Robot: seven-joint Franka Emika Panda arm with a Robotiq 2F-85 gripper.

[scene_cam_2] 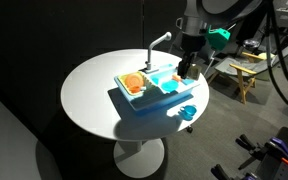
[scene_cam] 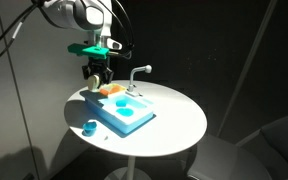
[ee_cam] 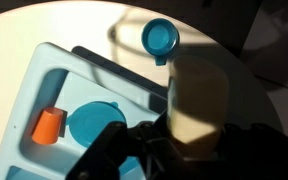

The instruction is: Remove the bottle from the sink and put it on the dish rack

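Bottle (ee_cam: 199, 100) is gripped in the claw (scene_cam: 97, 80), whose dark fingers (ee_cam: 119, 150) are clamped on both sides of it. It is out of the basin and not on the dish rack (scene_cam_2: 131, 84). In the wrist view it hangs just past the sink's edge, over bare table (scene_cam_2: 89, 90). The bottle is pale cream with rounded sides and a matte look; its lower part is hidden by the fingers.

Sink (scene_cam_2: 156, 92) is a light blue rectangular unit of smooth plastic with rounded corners, lying flat on the table. In the wrist view its recess holds a darker blue round disc (ee_cam: 92, 125). The same recess holds a stubby orange piece (ee_cam: 49, 125), which looks like a small cylinder. The dish rack is the pale yellow section at one end of the unit; something orange lies on it, too small to tell what. A pale curved faucet (scene_cam_2: 160, 40) stands at the unit's back edge.

A small blue round piece (ee_cam: 160, 38), cup-like with a little tab, sits on the table near the sink and apart from it. The table is round, white and smooth-topped, and the surroundings are dark.
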